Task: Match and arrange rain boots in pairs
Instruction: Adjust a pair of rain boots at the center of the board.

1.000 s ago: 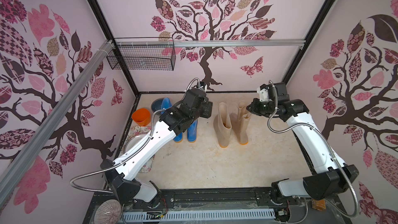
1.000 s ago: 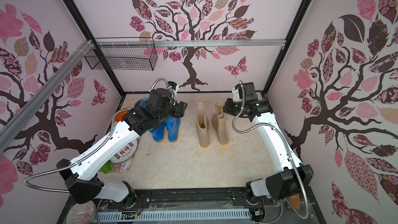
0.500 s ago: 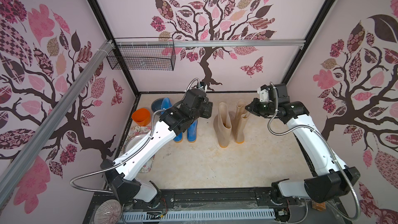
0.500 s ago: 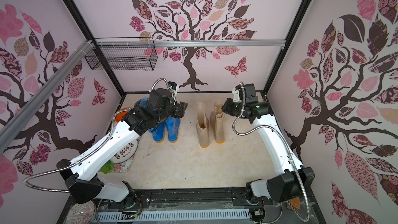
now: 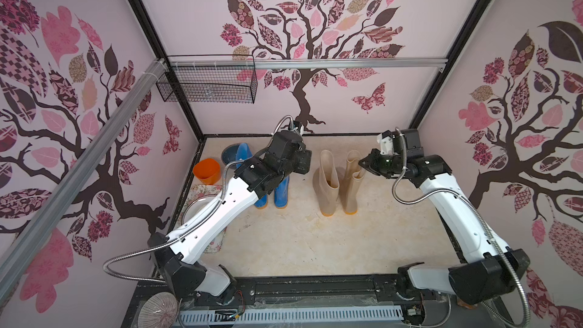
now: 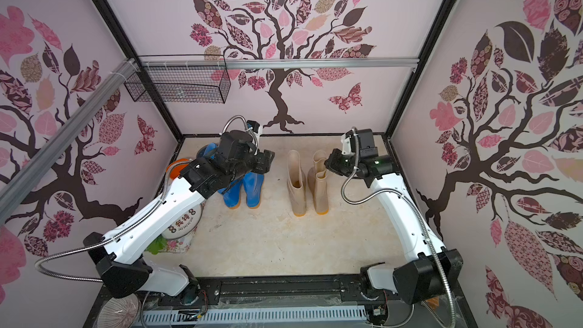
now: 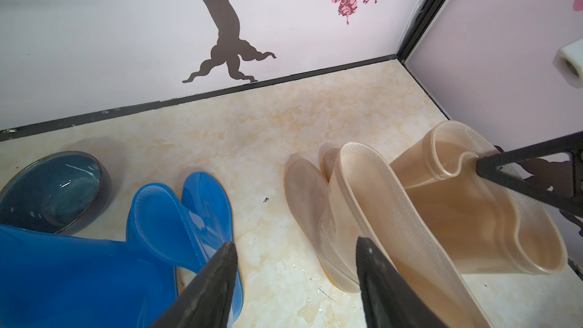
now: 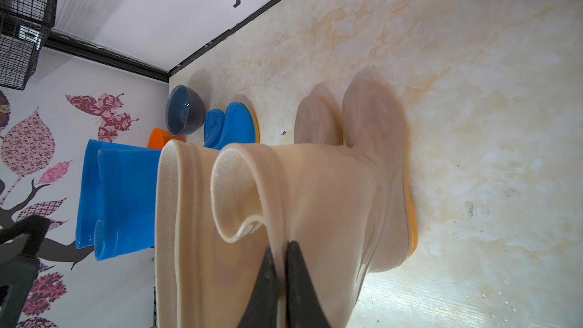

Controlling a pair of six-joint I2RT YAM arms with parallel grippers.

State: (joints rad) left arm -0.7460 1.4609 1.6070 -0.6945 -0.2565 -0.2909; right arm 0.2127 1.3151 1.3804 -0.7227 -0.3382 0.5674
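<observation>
I have my right end effector [image 8: 280,246] clenched on a beige boot [image 8: 331,184] at its rim, left end effector [image 7: 296,244] released and empty.

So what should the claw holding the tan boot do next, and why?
Probably open the right claw and let go: the tan boot it pinches by the rim already stands beside its twin, like the blue pair.
</observation>
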